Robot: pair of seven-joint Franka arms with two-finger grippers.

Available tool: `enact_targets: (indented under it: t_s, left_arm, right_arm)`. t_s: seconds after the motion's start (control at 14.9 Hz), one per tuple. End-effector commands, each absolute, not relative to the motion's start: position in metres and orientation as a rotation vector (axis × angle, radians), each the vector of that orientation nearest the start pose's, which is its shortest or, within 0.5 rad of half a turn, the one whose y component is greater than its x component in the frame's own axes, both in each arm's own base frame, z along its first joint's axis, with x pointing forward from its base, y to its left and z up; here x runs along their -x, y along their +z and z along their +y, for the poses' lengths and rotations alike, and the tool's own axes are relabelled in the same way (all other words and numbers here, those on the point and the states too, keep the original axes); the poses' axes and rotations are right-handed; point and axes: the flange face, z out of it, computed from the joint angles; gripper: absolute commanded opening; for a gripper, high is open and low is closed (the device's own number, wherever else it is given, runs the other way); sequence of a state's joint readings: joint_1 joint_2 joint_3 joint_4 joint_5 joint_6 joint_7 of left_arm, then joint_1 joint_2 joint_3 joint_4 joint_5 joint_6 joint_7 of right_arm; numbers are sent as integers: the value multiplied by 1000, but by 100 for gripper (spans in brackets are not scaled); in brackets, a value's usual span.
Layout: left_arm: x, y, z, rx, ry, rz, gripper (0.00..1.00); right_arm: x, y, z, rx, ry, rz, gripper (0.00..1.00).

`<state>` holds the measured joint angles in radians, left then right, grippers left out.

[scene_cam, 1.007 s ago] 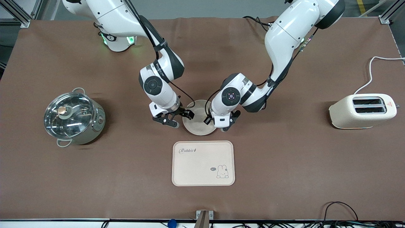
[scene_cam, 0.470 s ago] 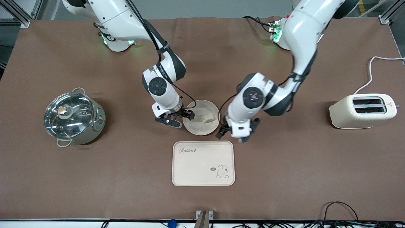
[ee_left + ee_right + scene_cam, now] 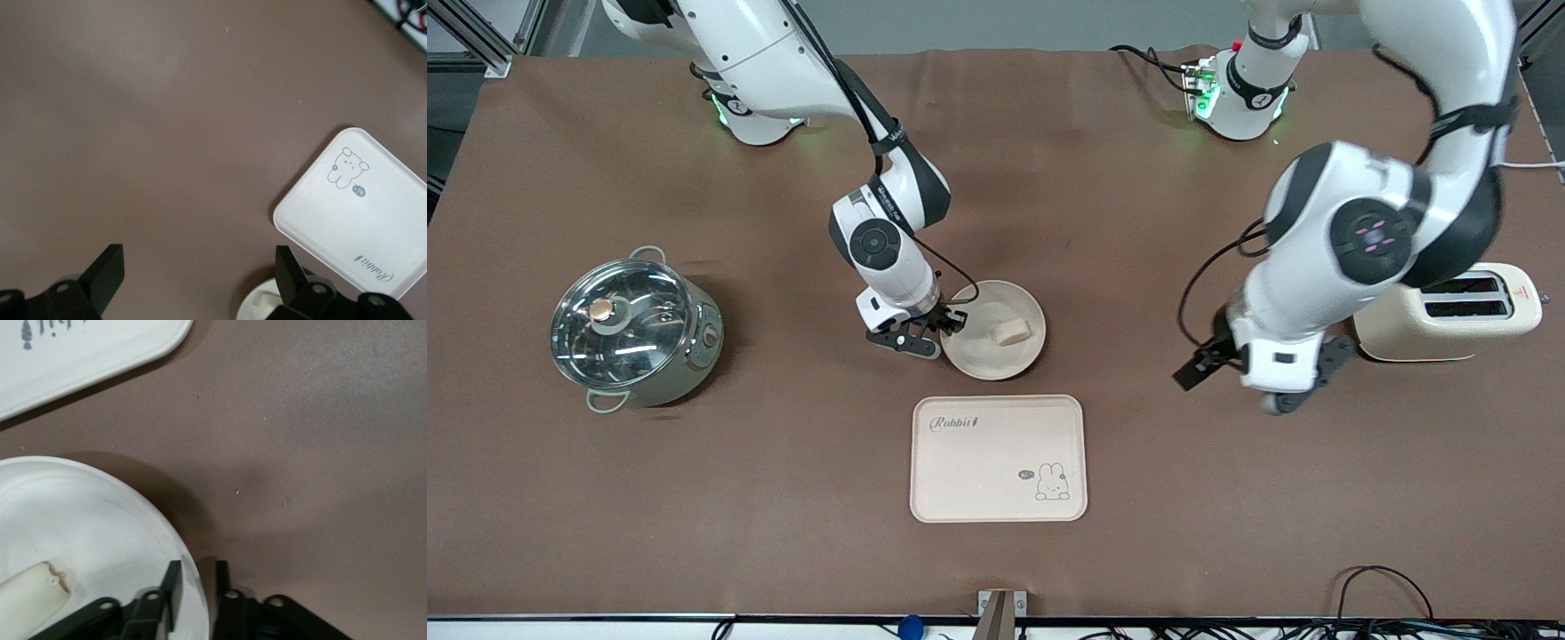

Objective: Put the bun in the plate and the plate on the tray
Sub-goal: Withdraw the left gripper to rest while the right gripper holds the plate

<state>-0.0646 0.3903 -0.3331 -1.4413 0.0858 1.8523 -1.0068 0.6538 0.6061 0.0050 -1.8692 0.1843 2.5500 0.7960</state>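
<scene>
The round cream plate point(image 3: 983, 360) sits on the table, just farther from the front camera than the Rabbit tray point(image 3: 996, 462). The small pale bun point(image 3: 1012, 332) lies in the plate. My right gripper point(image 3: 941, 331) is closing on the plate's rim at the right arm's end, one finger inside and one outside. The right wrist view shows this, with the plate point(image 3: 87, 520), the bun point(image 3: 30, 593) and a tray corner point(image 3: 80, 353). My left gripper point(image 3: 1236, 389) is open and empty, up over bare table beside the toaster. Its wrist view shows the gripper point(image 3: 197, 267), the tray point(image 3: 360, 213) and the plate's edge point(image 3: 251, 311).
A steel pot with a glass lid point(image 3: 633, 327) stands toward the right arm's end. A cream toaster point(image 3: 1449, 311) stands toward the left arm's end, partly covered by the left arm. Cables lie along the table edge nearest the front camera point(image 3: 1387, 604).
My left arm has swung away from the plate toward the toaster, uncovering the bun in the plate. My right gripper's fingers have narrowed onto the plate's rim.
</scene>
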Motion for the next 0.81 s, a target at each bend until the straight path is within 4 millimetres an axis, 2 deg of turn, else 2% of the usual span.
enact_targets:
  t_s: [0.0,0.13,0.2,0.34,0.4,0.54,0.6,0.74]
  left_arm:
    - [-623,532,-189,3061,-97,-694,100]
    - [-615,570,-152,3080,-149,-512,100]
    - [-611,579,-137,3080,-135,-418,100]
    - [-595,609,-124,3085,-172,-259,100]
    - [-590,621,-108,3077,-182,-240,100]
    - [-574,639,-91,3057,-149,-149,100]
    - [-565,650,-80,3056,-139,-115,100]
    - [-547,658,-65,3083,-99,-66,100]
  right_arm:
    - [-510,194,392,2983,15,415,1]
    - [-509,194,391,2988,24,412,0]
    - [-506,200,390,2985,25,414,0]
    - [-510,237,395,2935,-15,433,0]
    - [-515,243,393,2911,-6,472,0]
    - [-536,261,389,2835,-26,555,0]
    - [-556,278,386,2794,-67,586,0]
    - [-600,272,374,2743,-103,653,0]
